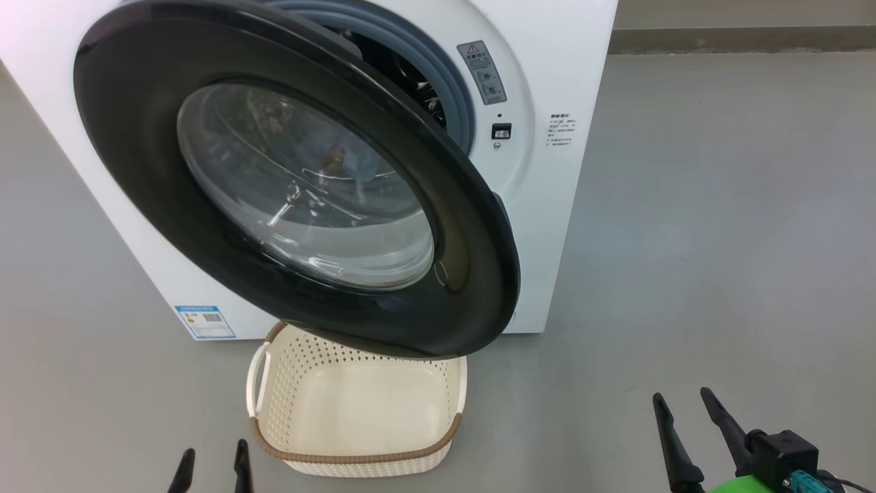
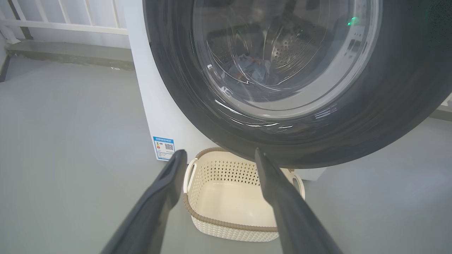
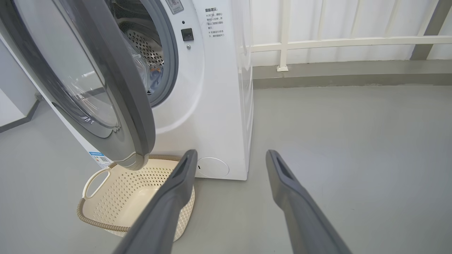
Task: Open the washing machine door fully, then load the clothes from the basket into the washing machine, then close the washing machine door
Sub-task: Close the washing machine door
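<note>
- so far, the basket point(image 1: 356, 457) on the floor is empty; the clothes point(image 2: 252, 68) lie inside the drum
- the washing machine door point(image 1: 294, 185) hangs half open above the basket, so closing it seems all that is left
- left gripper point(image 1: 214, 448) and right gripper point(image 1: 681, 394): jaws apart, empty

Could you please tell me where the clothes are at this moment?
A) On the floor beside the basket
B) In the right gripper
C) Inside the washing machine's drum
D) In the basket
C: the light-blue clothes show through the glass of the washing machine door, lying in the drum, while the basket below is empty.
</note>
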You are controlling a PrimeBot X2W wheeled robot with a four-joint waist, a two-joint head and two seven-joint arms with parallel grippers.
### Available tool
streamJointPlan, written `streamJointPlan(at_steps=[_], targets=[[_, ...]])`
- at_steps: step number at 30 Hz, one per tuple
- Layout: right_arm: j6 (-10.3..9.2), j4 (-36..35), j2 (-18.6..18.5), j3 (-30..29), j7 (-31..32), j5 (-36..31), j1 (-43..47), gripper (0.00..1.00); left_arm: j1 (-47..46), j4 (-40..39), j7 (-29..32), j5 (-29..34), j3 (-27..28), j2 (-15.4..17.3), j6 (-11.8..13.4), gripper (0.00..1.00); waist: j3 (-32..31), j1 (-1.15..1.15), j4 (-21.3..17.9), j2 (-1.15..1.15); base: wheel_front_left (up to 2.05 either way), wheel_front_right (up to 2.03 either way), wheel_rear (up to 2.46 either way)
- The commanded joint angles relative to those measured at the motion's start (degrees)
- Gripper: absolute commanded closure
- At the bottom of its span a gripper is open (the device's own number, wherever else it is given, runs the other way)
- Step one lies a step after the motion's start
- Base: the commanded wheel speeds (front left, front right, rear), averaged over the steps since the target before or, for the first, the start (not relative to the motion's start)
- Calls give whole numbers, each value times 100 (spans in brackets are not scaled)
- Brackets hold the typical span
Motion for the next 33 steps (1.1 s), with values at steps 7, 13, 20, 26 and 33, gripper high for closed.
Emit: streamJointPlan(at_steps=[7, 13, 20, 26, 33], targets=[[9, -239, -32, 165, -34, -10, -198, 100, -84, -94, -38, 83, 268, 13, -49, 0, 15, 0, 44, 0, 0, 0, 0], [9, -432, -32, 131, -34, 44, -440, 100, -90, -91, -38, -1, 224, 9, -11, 0, 33, 0, 70, 0, 0, 0, 0], [9, -1509, -32, 151, -34, 384, -1268, 100, -108, -83, -38, -73, 120, 8, 55, 0, 47, 0, 109, 0, 0, 0, 0], [9, -2092, -31, 1291, -34, 516, -1844, 100, -143, -70, -38, -121, 12, 8, 75, 0, 66, 0, 252, 0, 0, 0, 0], [9, -868, -54, 2882, -34, 714, -2038, 100, -246, -118, -38, -243, -131, 8, 139, 0, 188, 0, 556, 0, 0, 0, 0]])
